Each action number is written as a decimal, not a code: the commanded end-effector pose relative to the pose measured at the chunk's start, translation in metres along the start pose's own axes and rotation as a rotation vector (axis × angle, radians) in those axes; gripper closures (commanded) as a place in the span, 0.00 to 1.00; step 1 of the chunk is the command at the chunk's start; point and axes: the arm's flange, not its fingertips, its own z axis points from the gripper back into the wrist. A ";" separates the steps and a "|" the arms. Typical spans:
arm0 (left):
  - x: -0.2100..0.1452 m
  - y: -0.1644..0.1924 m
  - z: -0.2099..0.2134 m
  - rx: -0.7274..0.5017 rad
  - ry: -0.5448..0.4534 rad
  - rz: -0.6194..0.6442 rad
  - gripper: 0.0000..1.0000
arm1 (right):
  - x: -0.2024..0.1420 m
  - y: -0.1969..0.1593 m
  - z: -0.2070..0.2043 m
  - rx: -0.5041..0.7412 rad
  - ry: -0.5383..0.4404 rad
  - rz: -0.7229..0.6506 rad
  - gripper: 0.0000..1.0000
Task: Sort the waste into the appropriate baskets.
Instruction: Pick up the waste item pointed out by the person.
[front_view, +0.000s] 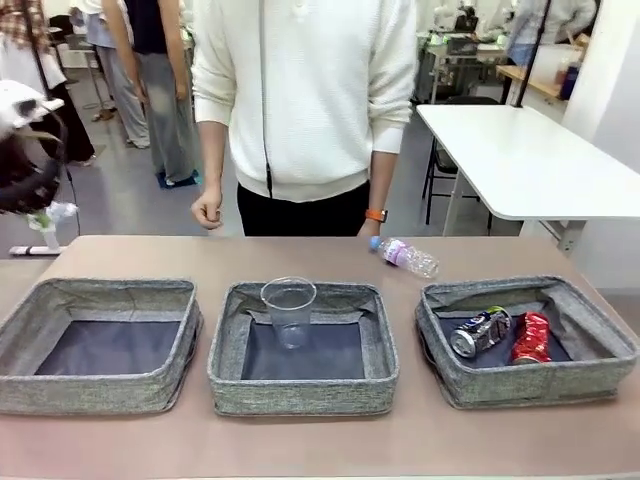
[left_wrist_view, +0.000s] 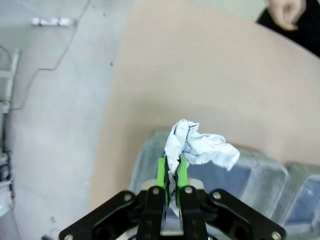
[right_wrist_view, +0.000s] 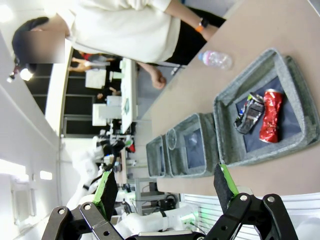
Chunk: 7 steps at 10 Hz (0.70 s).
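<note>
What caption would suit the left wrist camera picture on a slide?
The left gripper, shut on crumpled white paper, with a grey basket and the table beyond it.

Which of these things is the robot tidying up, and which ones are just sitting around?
For the job:
crumpled paper, pinched in the robot's left hand
plastic cup
red can
blue-silver can
bottle
left basket, middle basket, right basket

Just around:
white table behind the person
the person's orange wristband
</note>
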 end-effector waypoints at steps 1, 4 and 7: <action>-0.075 0.003 0.053 -0.164 0.037 0.024 1.00 | 0.002 0.000 0.001 0.011 -0.004 0.020 0.00; -0.074 -0.003 0.060 -0.139 0.014 0.024 1.00 | 0.002 0.000 0.001 0.011 -0.004 0.020 0.00; -0.100 0.001 0.067 -0.182 -0.011 0.022 0.92 | 0.002 0.000 0.001 0.011 -0.004 0.020 0.00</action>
